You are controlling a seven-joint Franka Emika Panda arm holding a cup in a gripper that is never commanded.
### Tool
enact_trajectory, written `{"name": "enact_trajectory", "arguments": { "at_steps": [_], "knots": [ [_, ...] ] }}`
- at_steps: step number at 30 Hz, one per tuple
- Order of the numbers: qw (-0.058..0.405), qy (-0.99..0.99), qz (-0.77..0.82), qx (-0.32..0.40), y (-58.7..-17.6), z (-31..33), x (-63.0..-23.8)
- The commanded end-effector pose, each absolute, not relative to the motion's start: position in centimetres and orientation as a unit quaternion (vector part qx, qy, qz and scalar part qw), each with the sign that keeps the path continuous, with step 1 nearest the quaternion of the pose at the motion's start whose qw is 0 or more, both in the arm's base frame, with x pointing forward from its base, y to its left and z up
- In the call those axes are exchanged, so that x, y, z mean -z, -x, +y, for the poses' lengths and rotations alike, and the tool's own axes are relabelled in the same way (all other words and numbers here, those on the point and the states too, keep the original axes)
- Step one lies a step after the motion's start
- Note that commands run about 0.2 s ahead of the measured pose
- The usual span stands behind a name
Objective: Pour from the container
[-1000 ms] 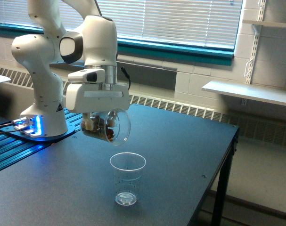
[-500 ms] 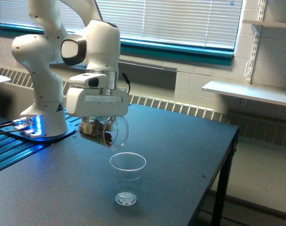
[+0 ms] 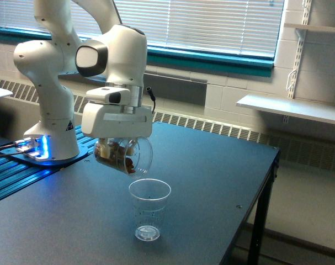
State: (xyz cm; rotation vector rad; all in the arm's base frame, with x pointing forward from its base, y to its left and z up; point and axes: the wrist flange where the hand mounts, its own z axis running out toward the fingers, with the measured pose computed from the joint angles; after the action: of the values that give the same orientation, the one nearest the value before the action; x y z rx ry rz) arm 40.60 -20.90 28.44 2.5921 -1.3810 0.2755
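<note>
Spanning the scene, the dark grey flat-topped table (image 3: 211,182) stands beside the white jointed robot arm (image 3: 51,83). Its white tool (image 3: 119,148) is clamped on the clear, stout, wide-mouthed glass-like container (image 3: 126,156), tipped on its side with brownish contents inside, mouth just above the thin tapered clear plastic cup (image 3: 149,208) standing upright.

Dark table (image 3: 211,165): clear plastic cup (image 3: 149,208) upright near front; white robot base (image 3: 48,138) beside it, far left.
</note>
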Motion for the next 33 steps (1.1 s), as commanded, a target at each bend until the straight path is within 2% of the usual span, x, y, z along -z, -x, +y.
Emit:
{"name": "enact_trajectory", "arguments": {
  "at_steps": [1,11,33],
  "knots": [
    [0.104,-0.880,-0.454,-0.089,-41.5,-20.0,-28.5],
    [0.125,-0.885,-0.442,-0.071,-42.0,-19.4,-27.6],
    [0.137,-0.895,-0.421,-0.053,-43.5,-18.3,-27.0]
  ]
}}
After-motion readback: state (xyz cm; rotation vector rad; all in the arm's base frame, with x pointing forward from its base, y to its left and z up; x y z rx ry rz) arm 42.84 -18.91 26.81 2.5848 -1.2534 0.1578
